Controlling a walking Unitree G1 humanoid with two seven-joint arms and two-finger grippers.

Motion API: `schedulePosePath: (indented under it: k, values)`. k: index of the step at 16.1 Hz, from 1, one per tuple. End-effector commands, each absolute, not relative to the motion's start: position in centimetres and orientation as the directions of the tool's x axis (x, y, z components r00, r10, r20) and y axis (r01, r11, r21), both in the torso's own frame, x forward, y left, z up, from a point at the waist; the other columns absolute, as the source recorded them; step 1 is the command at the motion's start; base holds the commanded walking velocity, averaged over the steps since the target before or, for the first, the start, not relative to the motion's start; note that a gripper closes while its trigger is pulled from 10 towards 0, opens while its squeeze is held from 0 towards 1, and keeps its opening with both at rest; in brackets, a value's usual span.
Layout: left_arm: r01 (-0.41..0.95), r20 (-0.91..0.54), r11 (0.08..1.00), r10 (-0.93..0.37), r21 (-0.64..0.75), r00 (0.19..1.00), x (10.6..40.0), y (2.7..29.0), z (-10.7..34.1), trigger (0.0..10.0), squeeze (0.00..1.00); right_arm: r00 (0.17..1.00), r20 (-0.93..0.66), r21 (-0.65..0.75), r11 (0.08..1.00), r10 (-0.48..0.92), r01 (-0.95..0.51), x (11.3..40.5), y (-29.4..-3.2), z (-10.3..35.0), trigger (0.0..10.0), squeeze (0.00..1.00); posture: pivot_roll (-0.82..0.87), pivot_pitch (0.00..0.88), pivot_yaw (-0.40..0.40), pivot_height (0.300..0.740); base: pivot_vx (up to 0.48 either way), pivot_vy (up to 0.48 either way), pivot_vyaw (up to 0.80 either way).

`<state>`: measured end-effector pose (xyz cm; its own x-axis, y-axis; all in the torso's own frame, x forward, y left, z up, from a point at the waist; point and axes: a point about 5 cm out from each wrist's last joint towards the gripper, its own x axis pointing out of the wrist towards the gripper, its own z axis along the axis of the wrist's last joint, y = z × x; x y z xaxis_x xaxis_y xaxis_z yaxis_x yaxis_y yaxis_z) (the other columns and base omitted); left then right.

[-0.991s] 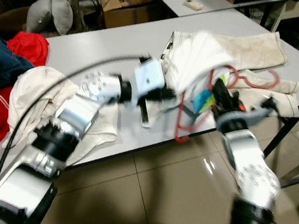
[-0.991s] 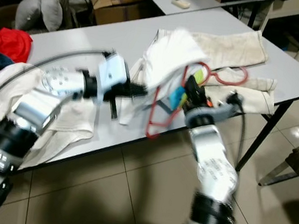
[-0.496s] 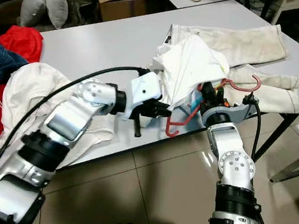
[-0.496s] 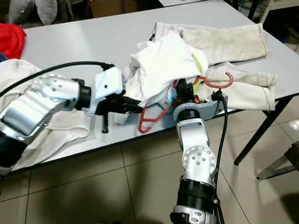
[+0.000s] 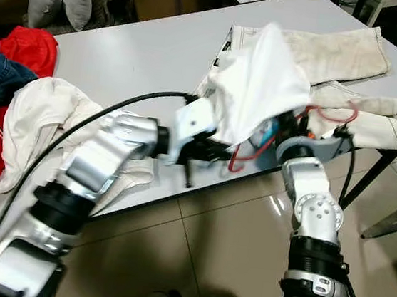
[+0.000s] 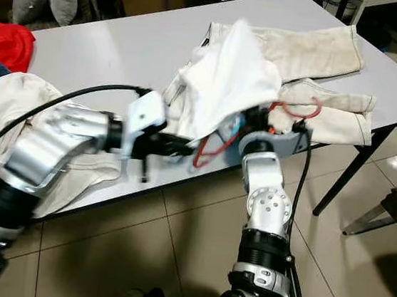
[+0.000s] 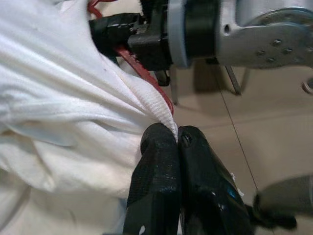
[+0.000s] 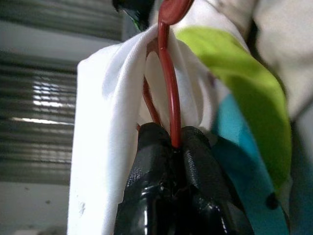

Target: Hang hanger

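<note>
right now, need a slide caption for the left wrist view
Left end effector pinching the white shirt's ribbed hem, red hanger just behind.

Two silver metal arms, segmented, with black joint rings between segments. Left arm (image 5: 104,159): brushed silver shells, round perforated joint disc, white box-shaped wrist housing, thick black cable looping from wrist back along forearm. Right arm (image 5: 310,204): silver forearm with round disc showing a ring of small screw holes, black banded collar below, thin black cable along its side, grey wrist block. Left claw (image 7: 177,142) and right claw (image 8: 172,142): two glossy black rounded fingers each.
</note>
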<state>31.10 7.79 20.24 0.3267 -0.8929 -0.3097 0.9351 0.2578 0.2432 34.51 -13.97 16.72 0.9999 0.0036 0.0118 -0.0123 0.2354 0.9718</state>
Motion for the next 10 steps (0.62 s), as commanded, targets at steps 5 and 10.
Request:
schedulePosePath:
  k: [5,10]
  values:
    - [0.768,-0.13,0.514,-0.793,0.382,0.595,34.5,8.2,22.3,0.0,0.0,0.951,0.103,0.794,0.552,0.29,-0.254,32.5,-10.2,20.6,10.0,0.0,-0.1,0.081,0.131,0.74,0.0,0.0,0.0]
    - [0.322,0.19,0.762,-0.497,0.561,0.847,40.4,12.7,32.6,0.0,0.0,0.865,0.281,0.615,0.613,0.416,-0.495,28.8,-11.5,24.4,10.0,0.0,-0.12,0.048,0.163,0.74,0.0,0.0,0.0]
